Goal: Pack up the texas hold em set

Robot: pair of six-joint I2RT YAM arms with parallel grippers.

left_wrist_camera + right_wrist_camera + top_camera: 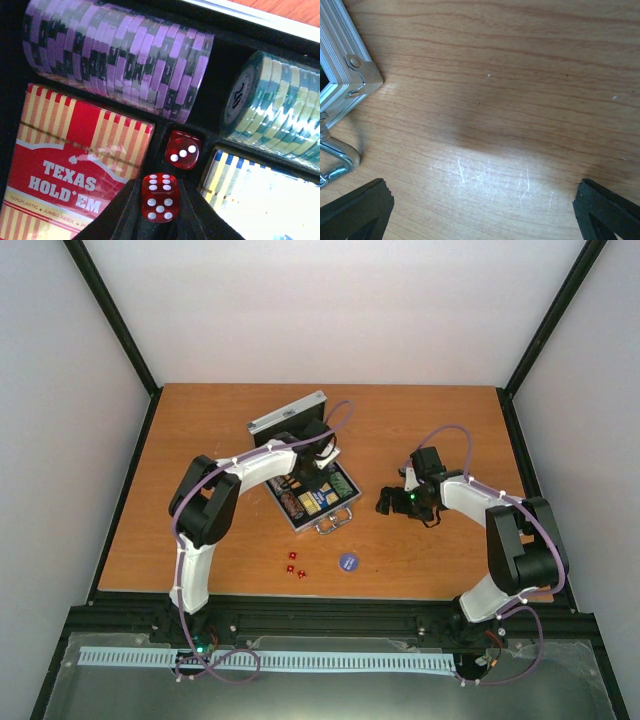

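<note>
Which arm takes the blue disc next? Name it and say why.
Right. The right gripper is open and empty over bare table beside the case, near the blue disc. The left gripper is inside the case, shut on a red die.

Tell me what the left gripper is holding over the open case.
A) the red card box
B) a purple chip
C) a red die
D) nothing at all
C: the left wrist view shows a red die pinched between the fingers of the left gripper, just above the inside of the case.
</note>
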